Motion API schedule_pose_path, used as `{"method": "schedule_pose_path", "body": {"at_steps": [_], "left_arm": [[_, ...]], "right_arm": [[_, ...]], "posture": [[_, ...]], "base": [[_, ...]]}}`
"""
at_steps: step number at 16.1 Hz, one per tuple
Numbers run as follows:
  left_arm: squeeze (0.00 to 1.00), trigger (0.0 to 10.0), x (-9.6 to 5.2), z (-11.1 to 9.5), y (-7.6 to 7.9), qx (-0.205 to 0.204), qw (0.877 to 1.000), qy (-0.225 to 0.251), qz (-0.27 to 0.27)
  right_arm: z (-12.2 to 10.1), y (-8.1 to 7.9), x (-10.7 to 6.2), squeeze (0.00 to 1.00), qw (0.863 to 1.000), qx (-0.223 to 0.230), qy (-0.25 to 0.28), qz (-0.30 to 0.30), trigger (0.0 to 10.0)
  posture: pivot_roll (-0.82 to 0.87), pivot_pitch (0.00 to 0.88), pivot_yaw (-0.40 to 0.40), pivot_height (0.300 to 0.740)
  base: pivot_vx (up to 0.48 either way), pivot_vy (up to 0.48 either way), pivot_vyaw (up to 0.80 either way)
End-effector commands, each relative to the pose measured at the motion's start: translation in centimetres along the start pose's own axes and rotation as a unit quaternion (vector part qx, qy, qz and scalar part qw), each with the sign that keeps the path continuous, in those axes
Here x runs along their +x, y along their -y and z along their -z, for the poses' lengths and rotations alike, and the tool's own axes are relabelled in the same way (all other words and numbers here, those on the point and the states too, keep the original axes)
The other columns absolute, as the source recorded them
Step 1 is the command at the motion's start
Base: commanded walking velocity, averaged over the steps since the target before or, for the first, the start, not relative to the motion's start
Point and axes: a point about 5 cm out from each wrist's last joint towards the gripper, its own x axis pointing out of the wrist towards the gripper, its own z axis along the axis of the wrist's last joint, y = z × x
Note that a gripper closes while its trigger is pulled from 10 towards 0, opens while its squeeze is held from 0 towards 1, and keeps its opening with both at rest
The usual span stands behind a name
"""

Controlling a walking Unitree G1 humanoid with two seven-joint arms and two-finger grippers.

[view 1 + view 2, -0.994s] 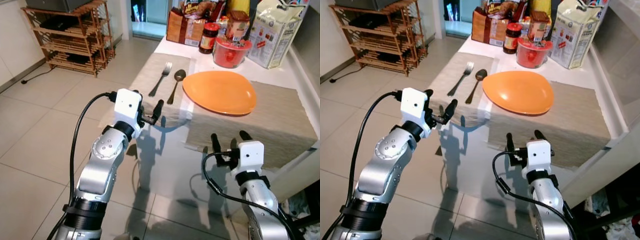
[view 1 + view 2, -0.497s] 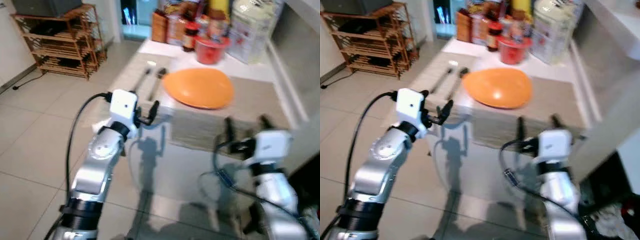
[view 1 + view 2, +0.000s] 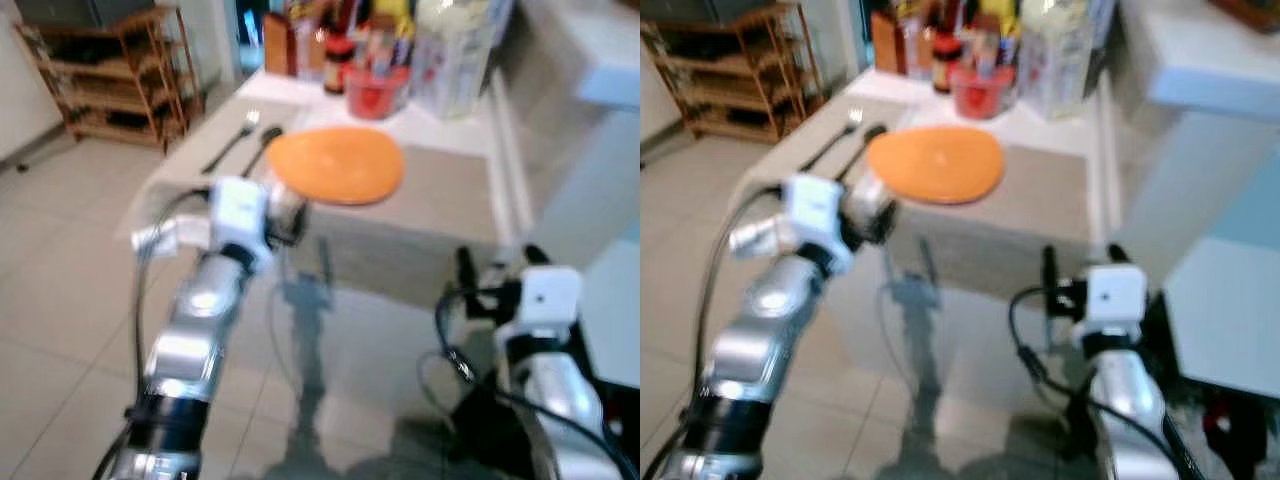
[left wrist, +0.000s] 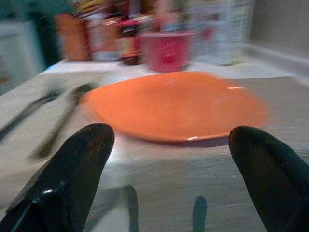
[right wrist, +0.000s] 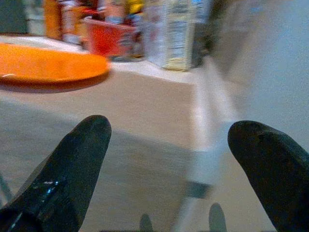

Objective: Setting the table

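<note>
Just short of the desk's [image 3: 440,215] near edge, the left tool [image 4: 169,159] hung with its fingers spread wide and nothing between them, aimed at the orange plate [image 4: 174,104] a little beyond. That plate lay on a beige placemat [image 4: 193,164]. Beside the plate, on its far side from the right tool, lay a fork [image 3: 232,142] and spoon [image 3: 258,148]. Behind the plate stood a red tub [image 3: 372,92] and cartons. Off the plate's other side, the right tool [image 5: 169,159] also gaped empty, near the desk's corner.
</note>
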Motion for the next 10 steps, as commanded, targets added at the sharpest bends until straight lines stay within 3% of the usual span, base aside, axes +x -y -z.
{"method": "schedule_pose_path", "body": {"at_steps": [1,10], "left_arm": [[0.0,10.0,-0.1,-0.5,-0.7,0.009,1.0,0.006,-0.004],[0.0,10.0,0.18,-1.02,-0.21,0.012,1.0,0.011,0.003]], "right_arm": [[-0.46,-0.41,0.11,0.0,1.0,0.004,0.008,-0.01,10.0],[0.37,-0.97,0.2,0.0,1.0,0.009,-0.01,-0.019,10.0]], "posture": [[-0.06,0.0,-0.013,0.74],[-0.06,0.0,-0.017,0.74]], "base": [[0.0,0.0,0.0],[0.462,0.0,0.0]]}}
